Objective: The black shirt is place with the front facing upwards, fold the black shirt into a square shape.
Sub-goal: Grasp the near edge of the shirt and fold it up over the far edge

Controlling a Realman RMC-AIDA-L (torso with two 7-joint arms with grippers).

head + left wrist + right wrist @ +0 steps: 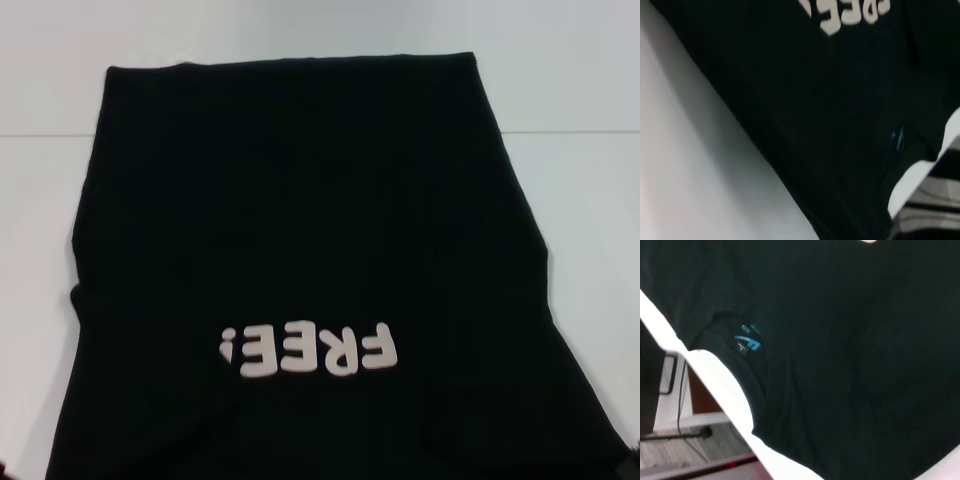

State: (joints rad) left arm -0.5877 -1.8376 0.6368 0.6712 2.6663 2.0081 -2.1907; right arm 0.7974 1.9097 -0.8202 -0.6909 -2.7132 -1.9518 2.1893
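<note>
The black shirt [300, 230] lies on the white table [580, 200], front up, its near end held up by both grippers. Its white "FREE!" lettering [308, 350] reads upside down from my side. The shirt is spread at full width, with its hem at the far end. In the left wrist view the shirt [830, 110] fills much of the picture, with the lettering [850, 12] and a bit of the blue neck label [897, 137]. In the right wrist view the collar and blue neck label [747, 342] lie near the table's front edge. The right gripper's fingers just show in the bottom right corner of the head view.
Bare white table [40, 200] lies on both sides of the shirt and beyond its far end. The table's front edge [715, 380] runs close to the collar, with floor and a cable [680, 405] below it.
</note>
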